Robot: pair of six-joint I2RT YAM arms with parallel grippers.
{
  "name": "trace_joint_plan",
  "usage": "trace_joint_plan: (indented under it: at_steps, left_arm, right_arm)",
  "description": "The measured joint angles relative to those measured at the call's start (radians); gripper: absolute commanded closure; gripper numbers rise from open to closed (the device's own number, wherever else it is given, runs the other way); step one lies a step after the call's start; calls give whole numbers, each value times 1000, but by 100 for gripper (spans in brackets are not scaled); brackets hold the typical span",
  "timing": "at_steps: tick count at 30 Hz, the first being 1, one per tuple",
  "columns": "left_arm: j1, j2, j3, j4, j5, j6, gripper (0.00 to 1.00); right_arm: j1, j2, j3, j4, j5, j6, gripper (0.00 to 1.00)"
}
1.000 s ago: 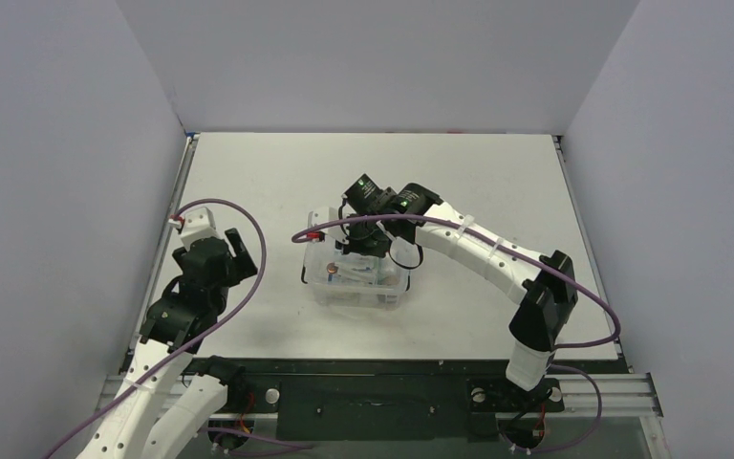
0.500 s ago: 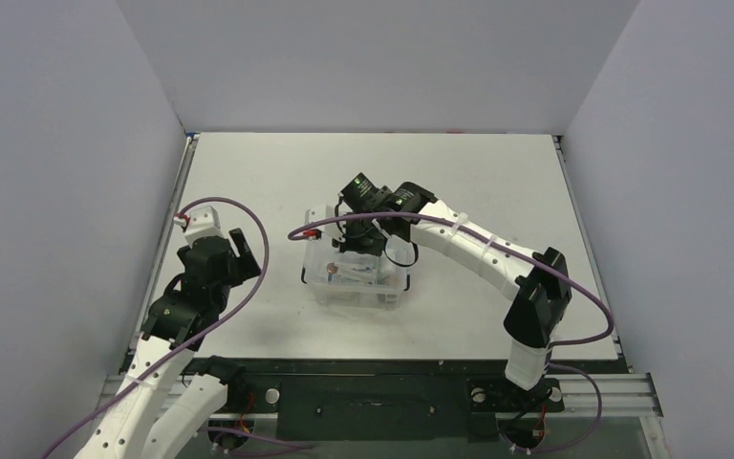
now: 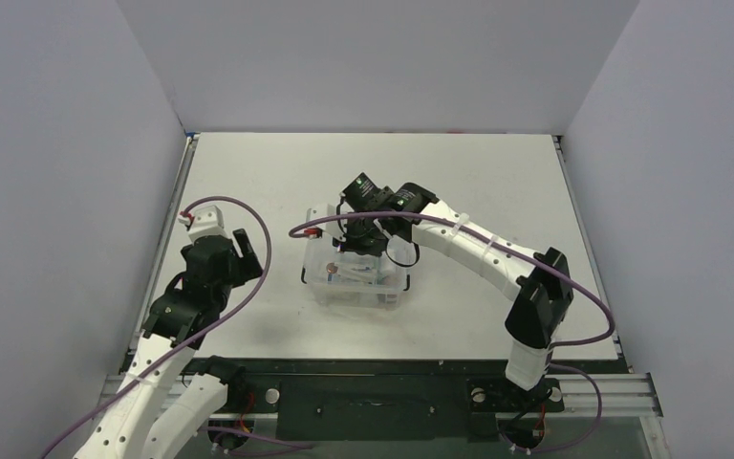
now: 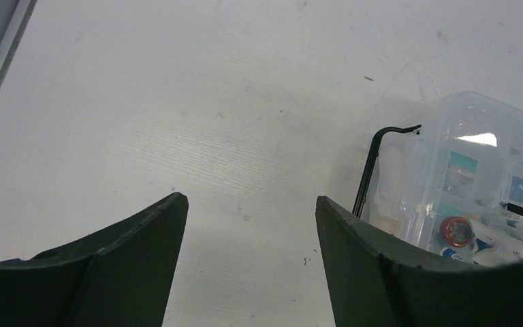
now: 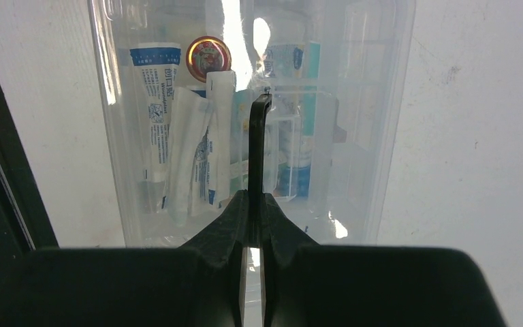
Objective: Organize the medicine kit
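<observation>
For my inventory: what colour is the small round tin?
The tin is red, gold-rimmed; clearest in right wrist view.

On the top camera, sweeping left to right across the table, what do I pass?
left gripper → medicine kit → right arm's black elbow

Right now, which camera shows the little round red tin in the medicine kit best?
The right wrist view: the red tin sits large and sharp inside the medicine kit, near the black handle pinched by the right gripper. The left wrist view shows it smaller, through the wall; the top view, just a speck.
</observation>
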Motion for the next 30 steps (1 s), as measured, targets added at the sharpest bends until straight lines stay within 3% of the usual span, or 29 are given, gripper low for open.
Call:
trace_joint_plan:
  at_steps: [12, 30]
  left_arm:
    - [0, 9, 0, 0, 10, 2, 33]
    - [0, 45, 0, 0, 34, 3, 30]
  right_arm:
    - [-28, -72, -115, 117, -42, 32, 97]
    - [-60, -84, -150, 103, 20, 84, 72]
